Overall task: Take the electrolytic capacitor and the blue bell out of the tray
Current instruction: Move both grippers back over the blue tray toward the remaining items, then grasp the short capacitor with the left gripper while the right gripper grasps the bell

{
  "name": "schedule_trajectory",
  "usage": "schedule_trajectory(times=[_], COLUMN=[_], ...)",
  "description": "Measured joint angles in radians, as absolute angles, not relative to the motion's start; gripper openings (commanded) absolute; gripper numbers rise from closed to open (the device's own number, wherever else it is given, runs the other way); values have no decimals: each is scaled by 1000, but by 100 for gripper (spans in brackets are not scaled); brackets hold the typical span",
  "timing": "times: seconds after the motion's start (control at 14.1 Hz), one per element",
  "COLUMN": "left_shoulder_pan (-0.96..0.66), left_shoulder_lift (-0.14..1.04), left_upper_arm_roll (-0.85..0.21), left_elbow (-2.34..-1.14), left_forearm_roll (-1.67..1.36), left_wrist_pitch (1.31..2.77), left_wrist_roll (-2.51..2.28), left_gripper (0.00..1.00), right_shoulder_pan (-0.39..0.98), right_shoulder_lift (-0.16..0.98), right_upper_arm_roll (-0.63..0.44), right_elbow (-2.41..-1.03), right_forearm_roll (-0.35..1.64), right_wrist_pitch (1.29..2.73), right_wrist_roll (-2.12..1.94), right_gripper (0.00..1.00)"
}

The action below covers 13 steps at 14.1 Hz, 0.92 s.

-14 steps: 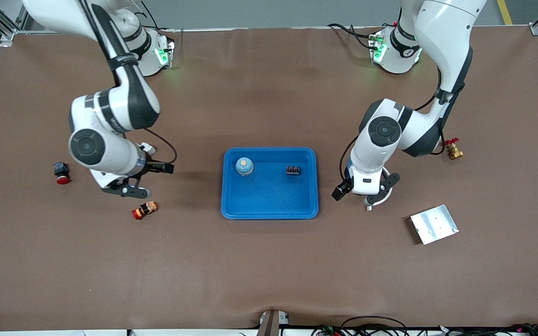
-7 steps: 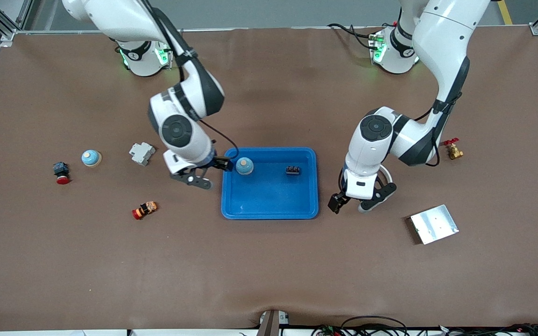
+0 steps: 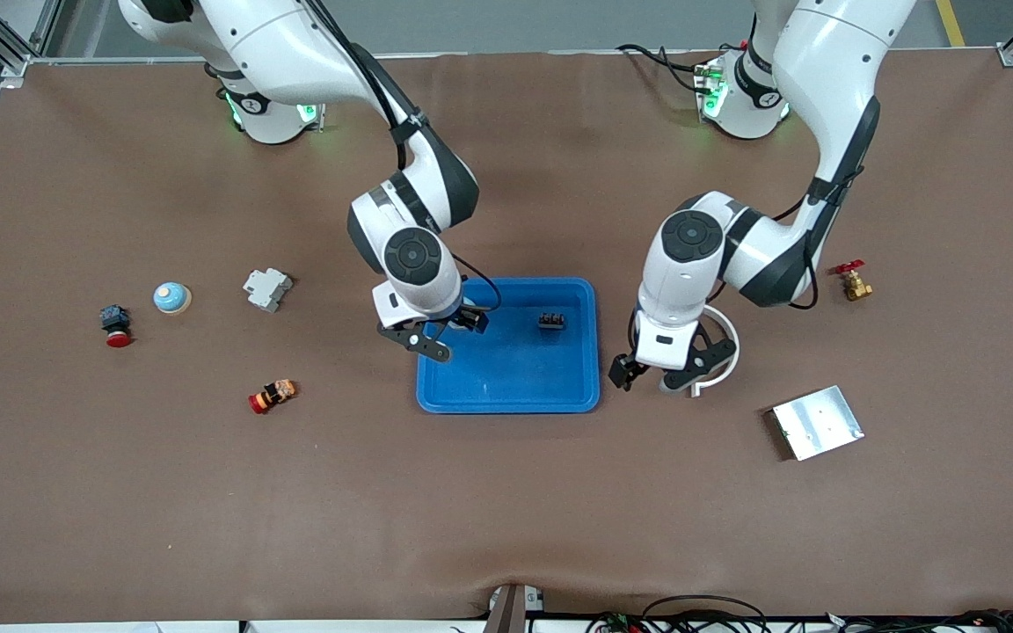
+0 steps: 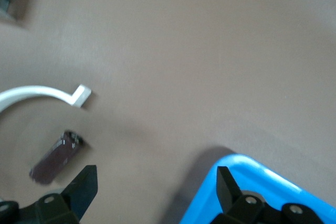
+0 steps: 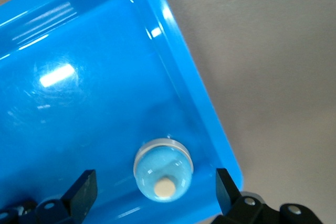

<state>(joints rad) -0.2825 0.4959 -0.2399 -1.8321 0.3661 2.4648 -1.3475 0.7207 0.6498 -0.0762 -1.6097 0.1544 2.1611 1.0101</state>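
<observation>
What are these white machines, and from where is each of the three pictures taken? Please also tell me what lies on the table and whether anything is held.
They are two robot arms, each ending in a two-finger gripper. The wide picture looks down from a high camera facing them; the other two come from cameras on their wrists. The right gripper is open over a blue tray, above a blue bell lying in it. A small black part also lies in the tray. The left gripper is open beside the tray, over a dark cylinder, probably the capacitor, near a white ring. Neither holds anything. A second bell, a metal plate and other small parts lie around.
</observation>
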Motion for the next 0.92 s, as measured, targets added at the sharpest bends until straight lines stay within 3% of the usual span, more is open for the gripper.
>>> schedule_trajectory(times=[0.42,0.92], left_shoulder_pan=[-314,-378], left_shoulder_lift=[508,616], left_upper_arm_roll=[-267,-266], left_elbow=[-1804,-1706], left_forearm_roll=[282,282], left_wrist_pitch=[2455,2431], left_wrist_roll=[-1801,-2066], left_gripper=[100,100], right_shoulder_pan=[744,757], right_shoulder_lift=[696,717], right_upper_arm_roll=[-76,-76], right_elbow=[-1606,-1608], right_forearm_roll=[155,157], right_wrist_pitch=[2202,2219], right_wrist_roll=[1039,1047], right_gripper=[100,100])
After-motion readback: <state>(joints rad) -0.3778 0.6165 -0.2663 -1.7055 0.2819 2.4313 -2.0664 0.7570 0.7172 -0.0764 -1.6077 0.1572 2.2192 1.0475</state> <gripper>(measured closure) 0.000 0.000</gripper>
